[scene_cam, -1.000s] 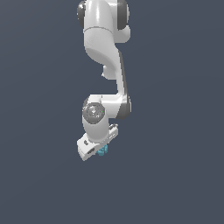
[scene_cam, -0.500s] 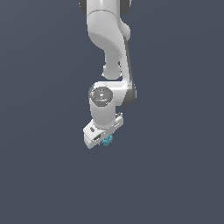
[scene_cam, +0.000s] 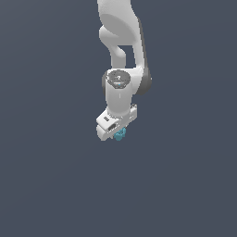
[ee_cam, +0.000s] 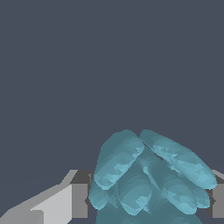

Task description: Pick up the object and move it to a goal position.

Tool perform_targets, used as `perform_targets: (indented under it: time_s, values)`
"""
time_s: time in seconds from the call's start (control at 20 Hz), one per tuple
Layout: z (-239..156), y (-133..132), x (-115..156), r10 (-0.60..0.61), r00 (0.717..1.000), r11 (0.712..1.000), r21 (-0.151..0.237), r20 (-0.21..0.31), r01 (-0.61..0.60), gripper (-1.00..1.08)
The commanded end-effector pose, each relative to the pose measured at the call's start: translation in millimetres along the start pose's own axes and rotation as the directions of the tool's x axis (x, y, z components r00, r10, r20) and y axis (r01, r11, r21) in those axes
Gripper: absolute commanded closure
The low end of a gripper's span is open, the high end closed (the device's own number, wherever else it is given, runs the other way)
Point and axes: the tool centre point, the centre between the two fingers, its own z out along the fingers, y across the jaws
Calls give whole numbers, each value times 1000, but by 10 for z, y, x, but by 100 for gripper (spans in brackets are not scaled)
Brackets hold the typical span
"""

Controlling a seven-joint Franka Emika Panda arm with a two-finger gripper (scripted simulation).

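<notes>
We're in the carry step now, by our reading: the object (scene_cam: pixel 120 135) sits just below the centre of the exterior frame, tucked under the white gripper (scene_cam: pixel 118 134), and nothing but flat grey shows around it, so it looks lifted and on its way. No goal marker shows in either picture, so we can't say how far there is to go.

Scanning left to right across the wrist view: on the lower left we have a grey fingertip (ee_cam: pixel 78 199), its pad flat against the lump; then the object (ee_cam: pixel 148 175) fills the lower middle, a teal cluster of long bumpy lobes; and at the far lower right edge the other fingertip (ee_cam: pixel 218 199) is just peeking in. So the claw is pinching the lump from both sides.

What the next move calls for, we'd judge, is a steady travel with the pinch held firm, since the thing is bumpy and could roll out.

The arm drops from the top centre of the exterior frame, bends at the wrist, and points the hand downward, slightly tilted toward the lower left.
</notes>
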Motion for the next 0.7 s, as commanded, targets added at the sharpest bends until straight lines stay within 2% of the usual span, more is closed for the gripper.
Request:
perform_targets:
  time_s: [0.0,0.35,0.65]
  values:
    - [-89,-128,-46,0,1000,1000,0,0,0,108]
    - [-261,-365,-120,0,1000,1000,0,0,0,108]
    - [-314,-427,-132,0,1000,1000,0,0,0,108]
